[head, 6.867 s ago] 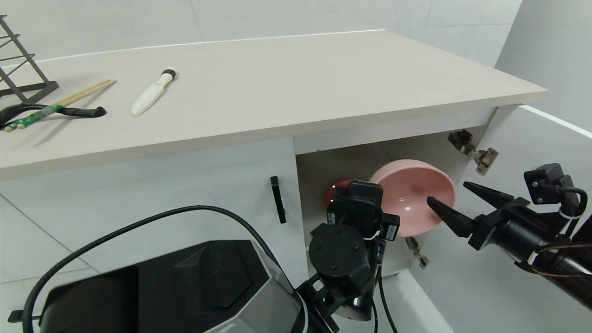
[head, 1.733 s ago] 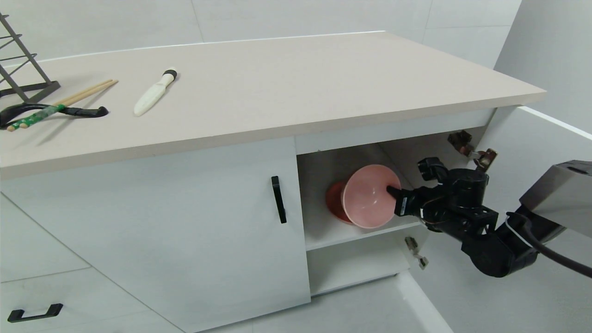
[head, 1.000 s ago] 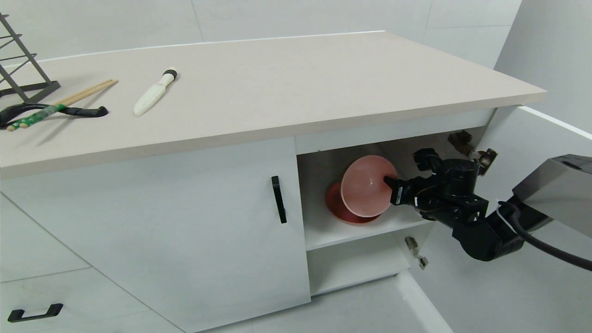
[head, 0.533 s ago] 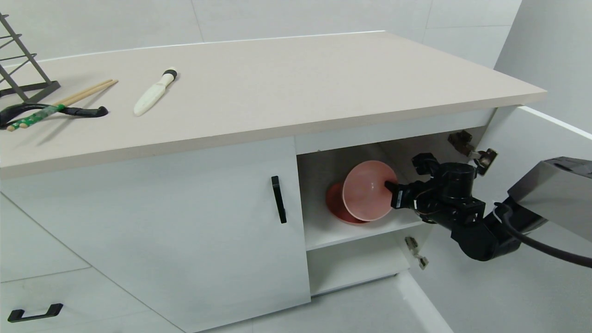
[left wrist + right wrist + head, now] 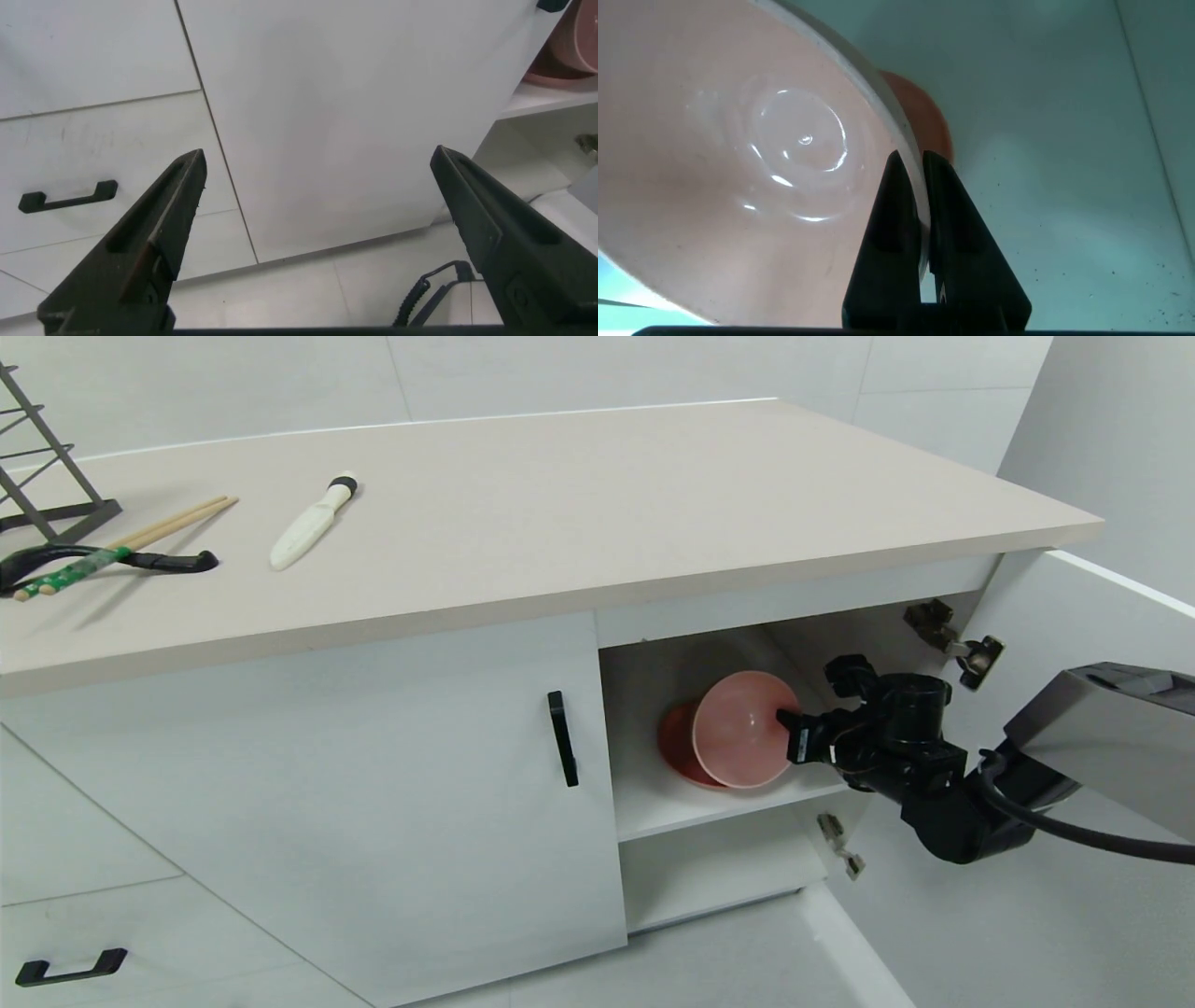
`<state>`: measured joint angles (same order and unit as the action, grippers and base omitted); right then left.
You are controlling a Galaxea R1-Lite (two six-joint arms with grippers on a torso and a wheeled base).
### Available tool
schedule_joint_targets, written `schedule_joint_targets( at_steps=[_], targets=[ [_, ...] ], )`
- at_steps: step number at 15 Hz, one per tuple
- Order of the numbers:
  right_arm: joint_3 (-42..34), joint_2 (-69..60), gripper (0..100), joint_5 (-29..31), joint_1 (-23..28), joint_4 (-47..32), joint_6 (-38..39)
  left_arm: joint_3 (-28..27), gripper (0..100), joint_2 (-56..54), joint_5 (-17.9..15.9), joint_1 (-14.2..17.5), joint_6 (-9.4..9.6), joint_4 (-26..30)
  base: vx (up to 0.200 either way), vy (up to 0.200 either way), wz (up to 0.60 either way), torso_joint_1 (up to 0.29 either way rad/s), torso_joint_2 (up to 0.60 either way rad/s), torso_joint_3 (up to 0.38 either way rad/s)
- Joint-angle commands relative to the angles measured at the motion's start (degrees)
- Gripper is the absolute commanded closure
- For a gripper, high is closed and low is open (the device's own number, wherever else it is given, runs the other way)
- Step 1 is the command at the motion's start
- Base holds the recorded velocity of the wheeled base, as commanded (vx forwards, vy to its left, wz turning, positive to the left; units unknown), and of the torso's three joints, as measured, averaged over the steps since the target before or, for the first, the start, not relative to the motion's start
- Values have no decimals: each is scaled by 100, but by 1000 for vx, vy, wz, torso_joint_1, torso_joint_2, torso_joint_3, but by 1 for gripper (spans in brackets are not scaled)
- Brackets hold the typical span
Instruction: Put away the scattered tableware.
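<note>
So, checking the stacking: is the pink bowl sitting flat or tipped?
Tipped: the pink bowl faces sideways out of the cupboard, rim pinched in the right hand.

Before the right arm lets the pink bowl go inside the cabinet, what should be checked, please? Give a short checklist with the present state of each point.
1. Grip: right gripper shut on the pink bowl at its rim: ok.
2. Pink bowl inside the cabinet, above the upper shelf: ok.
3. Pink bowl level for release: not ok, it stands on edge, opening facing outward.
4. Pink bowl resting on the upper shelf: cannot tell.
5. Gap to the red dish behind: cannot tell.
6. Left gripper open, before the closed door, away from the bowl: ok.
</note>
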<state>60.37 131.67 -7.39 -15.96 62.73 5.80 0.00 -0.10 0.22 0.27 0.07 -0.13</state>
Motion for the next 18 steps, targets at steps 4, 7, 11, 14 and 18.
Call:
schedule_joint_targets(
  at_steps=[4,7,11,14,18],
  targets=[
    [1,60,100,0,14,20,-18,0,0,10,4,0,1,-4,0,0,0,0,0,0],
    [-25,69,100,0,5,20,-88,0,0,10,4,0,1,-4,0,0,0,0,0,0],
    [-7,69,0,-8,-13,28,-97,0,0,10,4,0,1,-4,0,0,0,0,0,0],
    [-7,52,0,-61,-48,310,-97,0,0,10,4,0,1,5,0,0,0,0,0,0],
    [-210,-221,0,-61,-215,494,-229,0,0,10,4,0,1,5,0,0,0,0,0,0]
  ],
)
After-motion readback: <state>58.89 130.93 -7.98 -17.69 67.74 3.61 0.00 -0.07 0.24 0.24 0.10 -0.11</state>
